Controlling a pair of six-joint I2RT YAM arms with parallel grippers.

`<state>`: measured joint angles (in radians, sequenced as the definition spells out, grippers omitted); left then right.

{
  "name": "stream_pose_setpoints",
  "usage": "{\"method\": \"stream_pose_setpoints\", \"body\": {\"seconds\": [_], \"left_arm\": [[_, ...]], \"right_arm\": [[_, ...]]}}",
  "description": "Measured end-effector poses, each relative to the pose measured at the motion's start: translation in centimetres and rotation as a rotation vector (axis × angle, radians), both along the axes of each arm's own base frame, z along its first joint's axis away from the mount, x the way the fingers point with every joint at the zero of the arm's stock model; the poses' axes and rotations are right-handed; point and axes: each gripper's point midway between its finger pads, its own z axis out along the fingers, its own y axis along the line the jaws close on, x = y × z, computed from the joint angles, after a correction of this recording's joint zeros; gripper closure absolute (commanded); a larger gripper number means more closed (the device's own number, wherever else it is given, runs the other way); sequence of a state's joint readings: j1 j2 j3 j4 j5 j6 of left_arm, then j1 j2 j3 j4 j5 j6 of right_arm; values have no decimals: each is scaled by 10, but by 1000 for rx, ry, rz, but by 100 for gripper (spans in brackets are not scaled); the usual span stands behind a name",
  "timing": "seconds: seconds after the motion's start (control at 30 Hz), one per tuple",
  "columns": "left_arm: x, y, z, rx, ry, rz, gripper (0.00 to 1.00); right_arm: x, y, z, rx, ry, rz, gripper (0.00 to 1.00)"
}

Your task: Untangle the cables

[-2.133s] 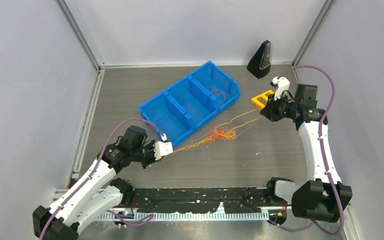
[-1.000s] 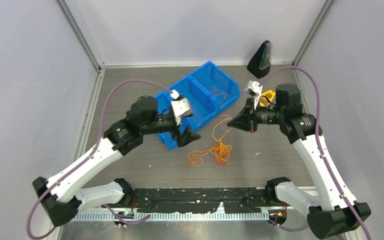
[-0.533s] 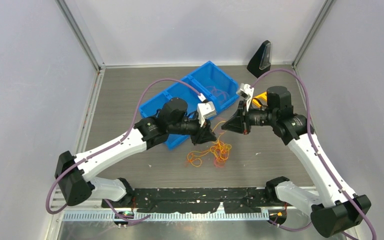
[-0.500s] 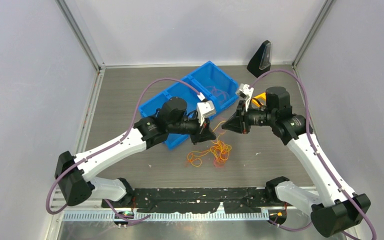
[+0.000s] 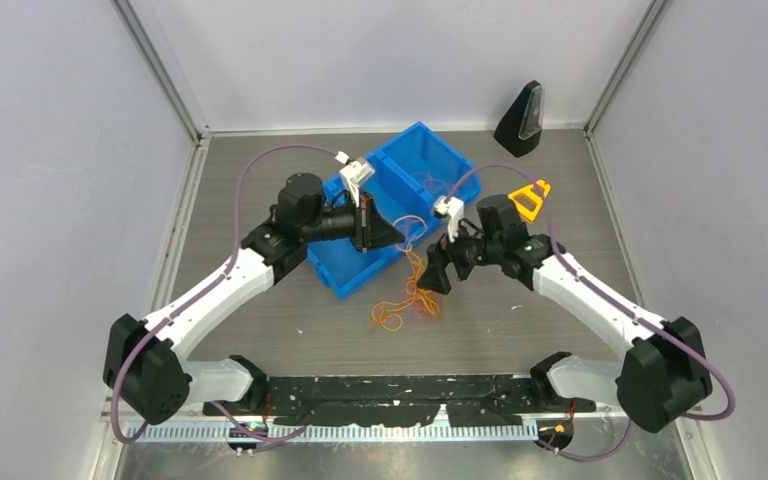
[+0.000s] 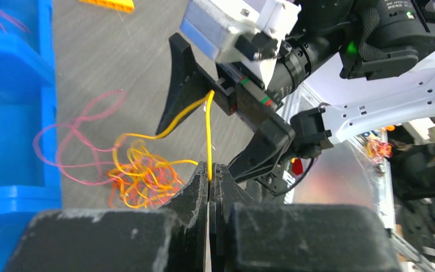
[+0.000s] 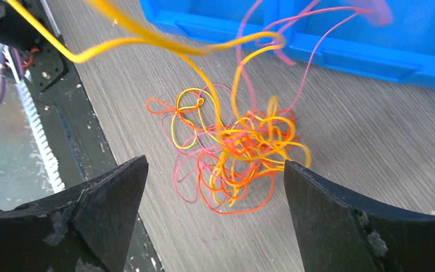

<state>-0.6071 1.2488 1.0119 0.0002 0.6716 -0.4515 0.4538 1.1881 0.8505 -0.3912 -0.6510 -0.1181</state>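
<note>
From above, the cables (image 5: 405,302) lie heaped just under the right gripper (image 5: 432,272), the nearer one. Left wrist: the left gripper (image 6: 209,177) pinches one yellow strand (image 6: 208,133). Right wrist: its jaws gape empty, the heap straight ahead between them

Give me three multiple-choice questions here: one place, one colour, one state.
1. Where lies the tangle of thin orange, yellow and pink cables? A on the grey tabletop beside the blue plastic bin; B inside that bin; C on the floor.
2. The left end effector pinches a strand coloured: A green; B yellow; C white.
3. The right end effector is: A shut; B hidden; C open.
A, heap on bare tabletop; B, yellow strand between closed fingers; C, fingers wide apart.
</note>
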Motion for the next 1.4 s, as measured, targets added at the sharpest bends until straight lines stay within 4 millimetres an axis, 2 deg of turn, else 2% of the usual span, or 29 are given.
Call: {"method": "stream_pose_setpoints", "body": {"seconds": [0.13,0.23,0.27,0.37,0.47,0.57,0.67,0.73,0.8,0.9,1.0,1.1,1.17,1.23,1.3,1.33,1.4], "left_arm": [[2,0,-20,0,98,7,100],[7,4,-23,-10,134,25,100],[9,6,-22,-15,138,31,100],[12,9,-20,-27,142,40,100],[10,13,-17,-25,140,39,100],[5,23,-9,-8,105,42,100],[6,39,23,3,3,66,100],[8,50,58,4,-105,87,100],[6,59,103,-12,-243,106,100],[-15,77,175,-48,-476,131,100],[-37,96,222,-62,-640,169,100],[-50,115,271,-80,-800,242,100],[-58,125,296,-93,-875,284,100],[-63,132,309,-93,-913,310,100],[-69,137,320,-100,-939,325,100],[-71,139,325,-103,-947,331,100],[-72,140,328,-103,-958,333,100]], "right_arm": [[0,21,-26,-32,-30,25,4],[6,31,-52,-68,-63,17,1],[9,32,-61,-84,-71,8,4],[23,33,-78,-117,-104,-35,29],[35,33,-84,-131,-131,-67,42],[37,31,-87,-137,-146,-77,56],[31,27,-87,-122,-146,-74,62],[27,26,-81,-106,-153,-71,63],[28,25,-78,-101,-154,-76,63],[27,27,-79,-99,-139,-66,65],[31,34,-81,-103,-114,-49,66],[30,34,-98,-143,-54,-42,70],[26,31,-110,-170,-13,-36,78],[22,30,-117,-186,18,-29,83],[20,30,-118,-188,33,-23,85],[20,32,-116,-184,34,-15,91],[21,34,-111,-176,29,1,94]]}}
